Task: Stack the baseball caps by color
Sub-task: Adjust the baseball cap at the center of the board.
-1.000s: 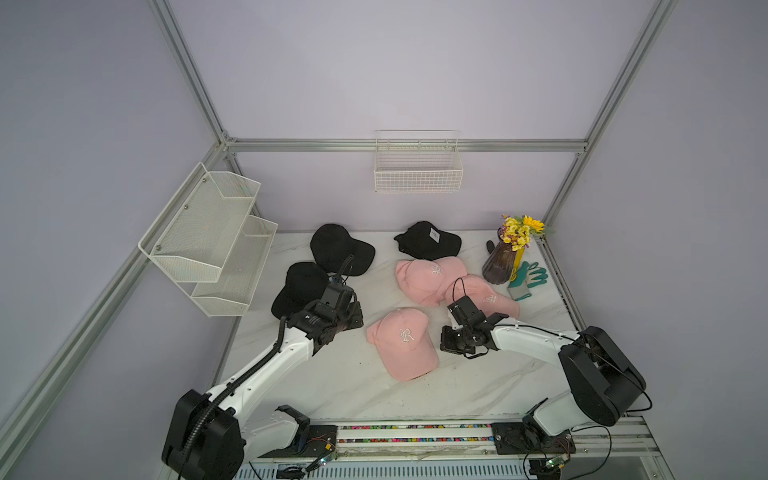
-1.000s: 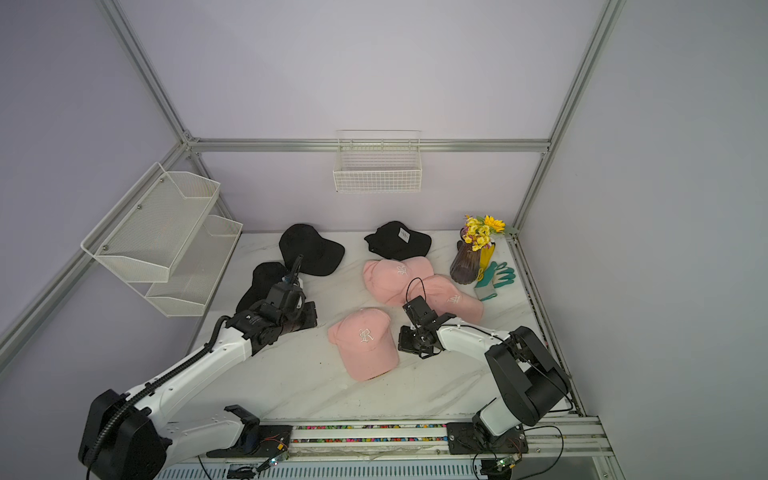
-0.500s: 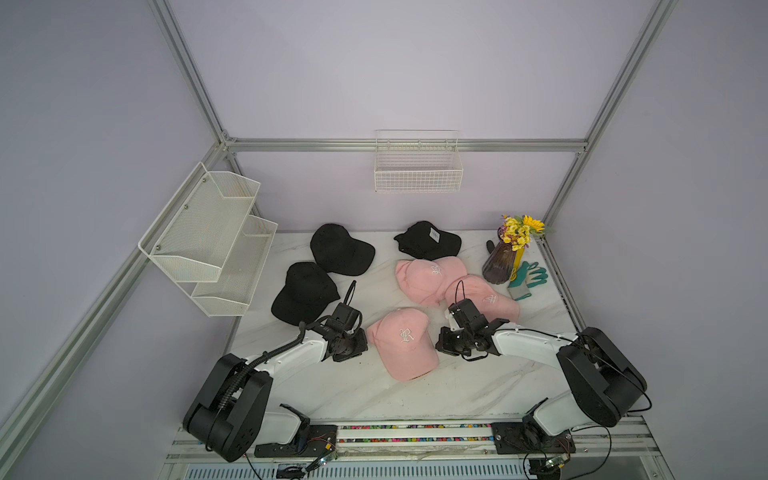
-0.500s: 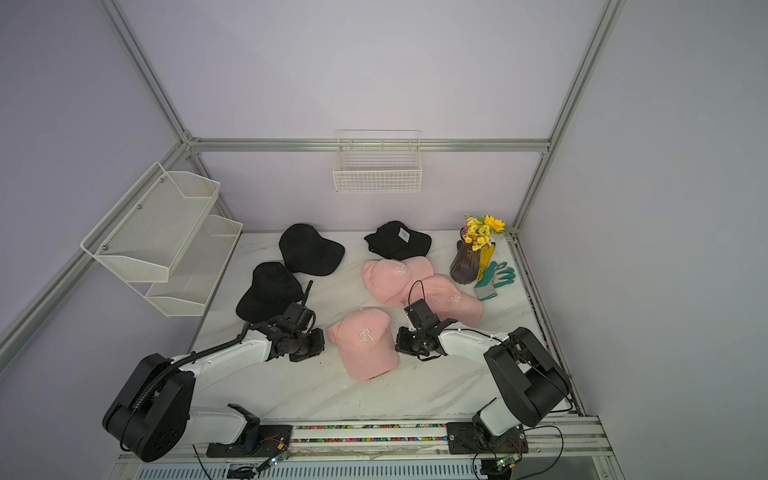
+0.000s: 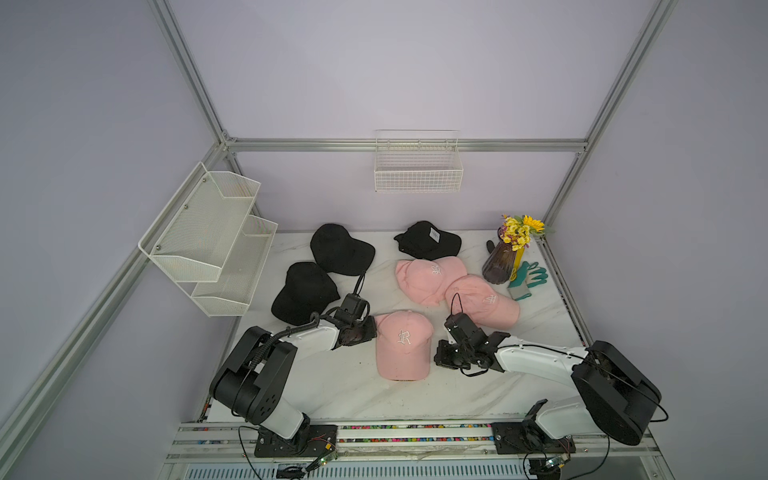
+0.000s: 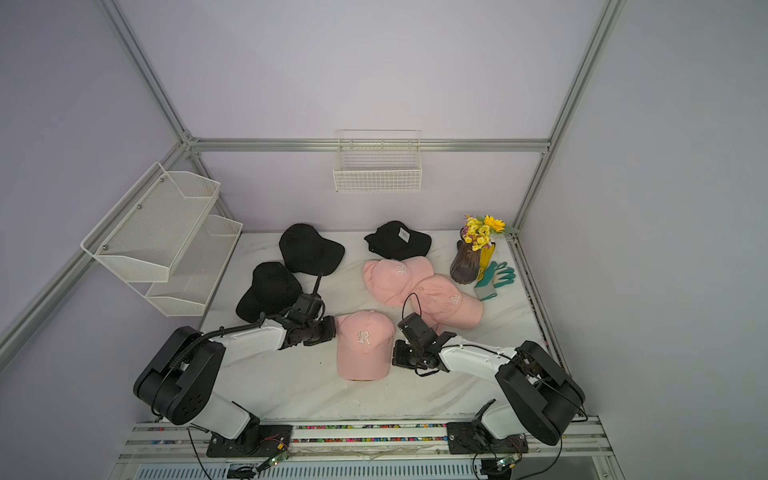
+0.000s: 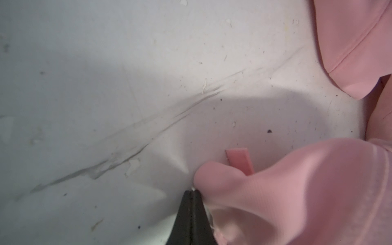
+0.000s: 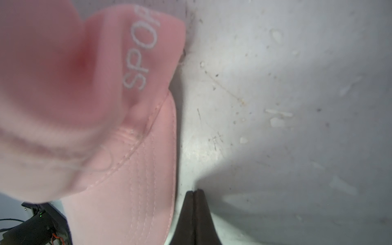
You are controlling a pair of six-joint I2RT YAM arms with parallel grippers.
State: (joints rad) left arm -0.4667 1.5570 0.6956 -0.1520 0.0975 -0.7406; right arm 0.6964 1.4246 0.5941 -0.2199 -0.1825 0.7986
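Note:
A pink baseball cap (image 5: 402, 345) (image 6: 363, 345) lies at the front middle, brim toward the front. My left gripper (image 5: 370, 330) (image 7: 193, 192) is shut, low on the table, with its tips against the cap's rear left edge (image 7: 297, 191). On the other side my right gripper (image 5: 440, 359) (image 8: 195, 191) is also shut and holds nothing, just beside the brim (image 8: 135, 191). Two more pink caps (image 5: 428, 276) (image 5: 484, 301) overlap behind. Black caps sit at the back: two at left (image 5: 338, 249) (image 5: 303, 291), one with a white tag (image 5: 426, 241).
A dark vase of yellow flowers (image 5: 500, 264) and teal gloves (image 5: 525, 280) stand at the back right. A white mesh shelf (image 5: 212, 237) hangs on the left wall and a wire basket (image 5: 417, 166) on the back wall.
My left arm has swung from beside the black caps down and forward to the front pink cap's left side. The right gripper has edged closer to the cap's right side.

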